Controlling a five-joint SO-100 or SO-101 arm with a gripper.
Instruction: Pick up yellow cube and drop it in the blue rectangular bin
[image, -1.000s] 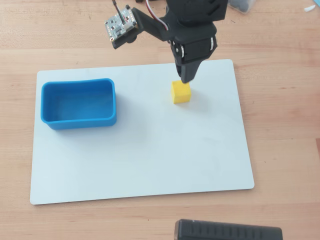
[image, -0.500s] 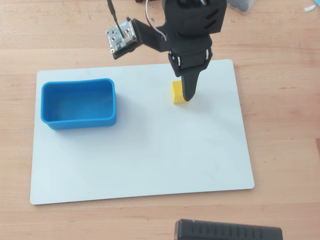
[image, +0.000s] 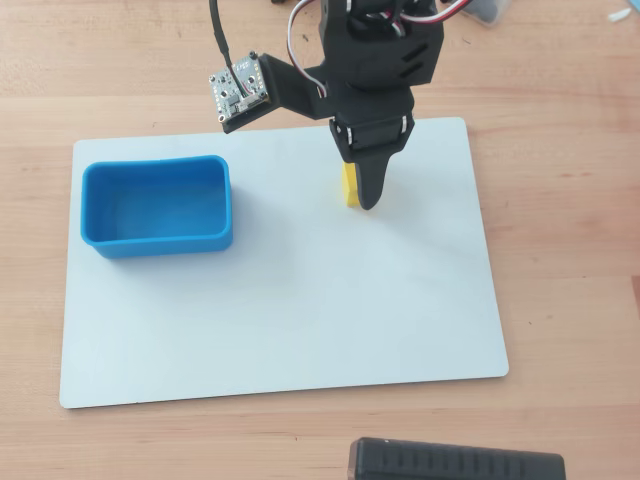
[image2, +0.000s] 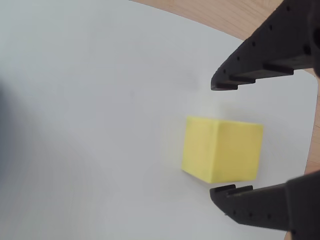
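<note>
Wrist view: plain matte yellow cube (image2: 222, 150) between spread fingers (image2: 260, 205).

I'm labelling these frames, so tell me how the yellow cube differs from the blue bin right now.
The yellow cube is a small solid block; the blue bin is a much larger, open, empty tub with rounded corners. In the overhead view the cube is mostly hidden under the arm, while the bin is in full view. The cube sits between the open fingers; nothing is near the bin. Both rest on the white board.
</note>
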